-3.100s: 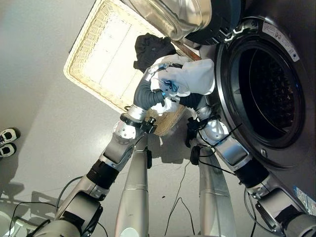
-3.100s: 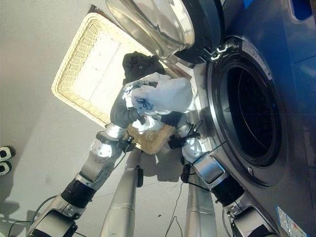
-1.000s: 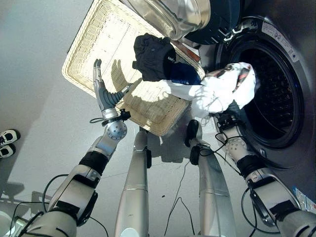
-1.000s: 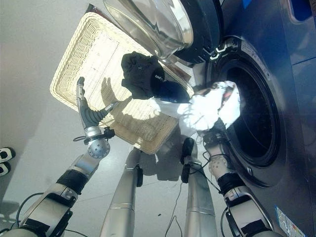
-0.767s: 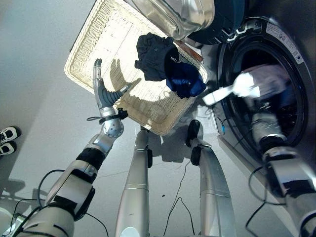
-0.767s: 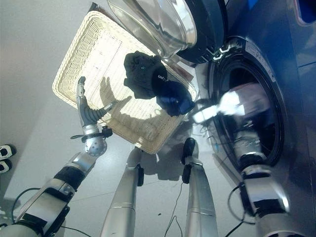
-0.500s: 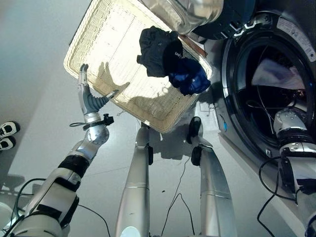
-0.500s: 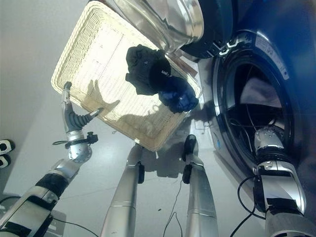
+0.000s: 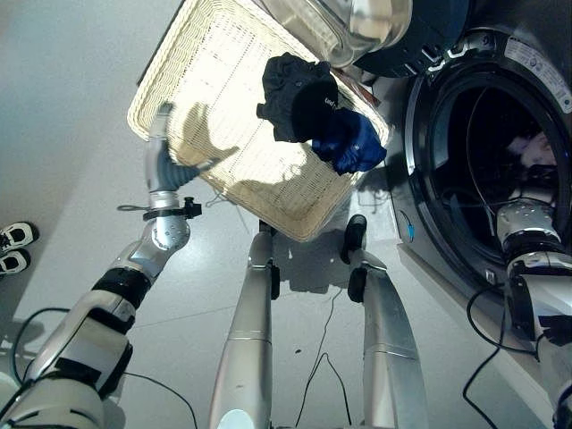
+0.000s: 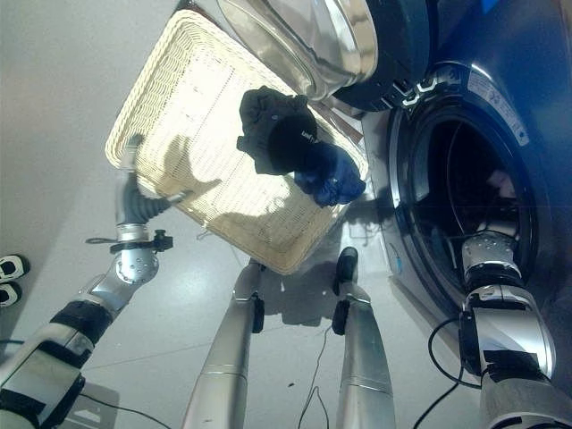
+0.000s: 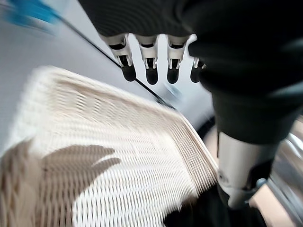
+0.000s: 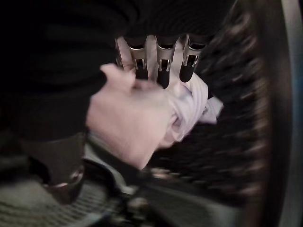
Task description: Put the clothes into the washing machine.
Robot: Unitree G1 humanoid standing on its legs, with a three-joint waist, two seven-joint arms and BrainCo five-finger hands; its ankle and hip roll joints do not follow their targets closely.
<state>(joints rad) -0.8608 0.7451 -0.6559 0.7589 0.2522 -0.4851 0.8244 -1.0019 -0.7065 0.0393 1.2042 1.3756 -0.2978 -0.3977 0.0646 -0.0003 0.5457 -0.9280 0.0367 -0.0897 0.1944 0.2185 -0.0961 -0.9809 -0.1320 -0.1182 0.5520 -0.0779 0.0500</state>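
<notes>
Left eye view: washing machine (image 9: 527, 80) takes the right side of the frame, door (image 9: 357, 22) swung open at top centre, dark drum (image 9: 487, 170) exposed. Right arm reaches into the drum from lower right; right hand (image 12: 156, 59) is inside. Right wrist view shows its fingers (image 12: 163, 64) spread open over a white garment (image 12: 142, 123), w/ the cloth bunched right at the fingertips and against the hand, perforated drum wall behind. Can't tell for sure if the fingers actually pinch the cloth or just rest on it. A pale bit of that garment (image 9: 536, 152) shows in the drum at the right edge of the frame.

Wicker basket (image 9: 214, 89) sits upper centre-left on the grey floor (image 9: 71, 134), just beside the machine's front. In its right-hand corner, near the door: a black garment (image 9: 295, 85) and a blue garment (image 9: 353, 143), touching, blue one lower right of the black.

Left hand (image 9: 161, 161) is at the basket's lower-left rim, centre-left of frame. Left wrist view: fingers (image 11: 149, 66) straight and spread, thumb apart, nothing held, basket weave below.

A pair of shoes (image 9: 13, 246) at the left edge, well apart from the basket.
</notes>
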